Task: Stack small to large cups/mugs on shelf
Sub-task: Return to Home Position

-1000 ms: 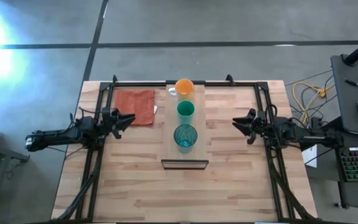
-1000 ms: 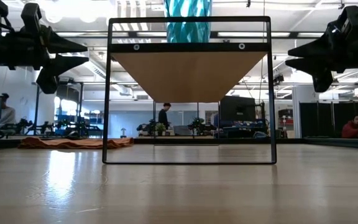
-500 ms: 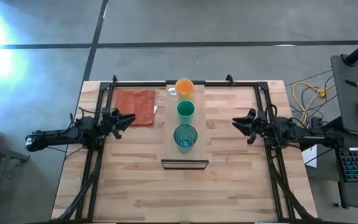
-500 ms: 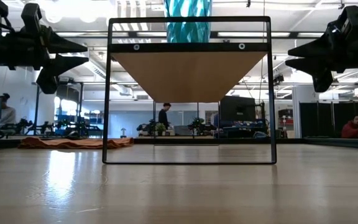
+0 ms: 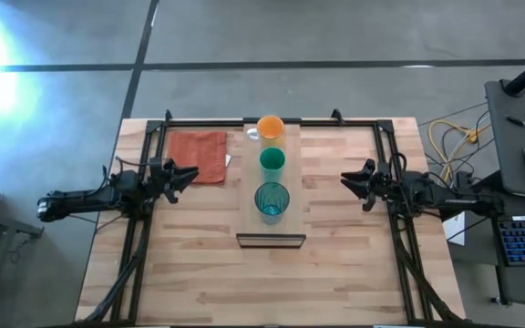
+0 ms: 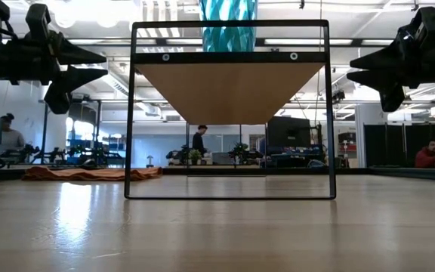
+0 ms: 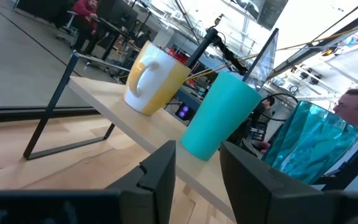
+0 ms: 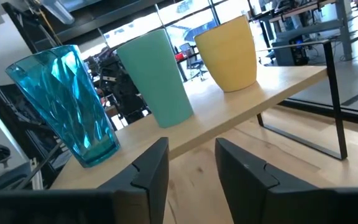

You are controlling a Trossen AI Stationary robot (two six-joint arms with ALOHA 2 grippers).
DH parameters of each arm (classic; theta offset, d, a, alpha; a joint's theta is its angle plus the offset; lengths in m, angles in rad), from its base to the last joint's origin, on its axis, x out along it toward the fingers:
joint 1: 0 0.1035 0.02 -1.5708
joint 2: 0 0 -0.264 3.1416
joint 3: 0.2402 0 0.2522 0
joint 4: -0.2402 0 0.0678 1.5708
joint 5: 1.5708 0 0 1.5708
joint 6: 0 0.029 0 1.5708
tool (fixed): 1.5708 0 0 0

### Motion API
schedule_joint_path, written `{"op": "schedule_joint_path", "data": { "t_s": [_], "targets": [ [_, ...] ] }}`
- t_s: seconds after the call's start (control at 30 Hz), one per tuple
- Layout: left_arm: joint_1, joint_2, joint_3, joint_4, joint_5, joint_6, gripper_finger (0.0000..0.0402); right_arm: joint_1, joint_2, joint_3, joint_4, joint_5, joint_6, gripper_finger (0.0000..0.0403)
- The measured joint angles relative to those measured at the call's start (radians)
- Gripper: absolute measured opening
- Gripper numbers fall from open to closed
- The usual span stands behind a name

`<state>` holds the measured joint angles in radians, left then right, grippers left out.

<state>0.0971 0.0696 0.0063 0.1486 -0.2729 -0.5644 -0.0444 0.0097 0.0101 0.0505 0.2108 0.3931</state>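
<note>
Three cups stand upright in a row on the light-wood shelf (image 5: 272, 228): the orange mug (image 5: 271, 128) at the far end, the green cup (image 5: 272, 161) in the middle, the teal tumbler (image 5: 272, 200) at the near end. My left gripper (image 5: 190, 173) hovers open to the left of the shelf, pointing at it. My right gripper (image 5: 347, 179) hovers open to the right of the shelf, pointing at it. The left wrist view shows the mug (image 7: 154, 78), green cup (image 7: 219, 115) and tumbler (image 7: 309, 143); the right wrist view shows the tumbler (image 8: 67, 102), green cup (image 8: 157, 78) and mug (image 8: 229, 53).
An orange-red cloth (image 5: 199, 155) lies flat on the table at the far left, beside my left gripper. A black frame rail (image 5: 272, 120) runs along the table's far edge and sides. The shelf's dark metal leg frame (image 6: 230, 109) stands near the table's middle. People show in the room behind.
</note>
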Motion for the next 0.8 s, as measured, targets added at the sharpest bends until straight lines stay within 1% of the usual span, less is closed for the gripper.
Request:
{"op": "schedule_joint_path", "data": {
  "t_s": [0.8],
  "targets": [
    [0.000,0.000,0.000,0.000,0.000,0.000,0.0112,0.000,0.000,0.000,0.000,0.000,0.000,0.0116]
  ]
}}
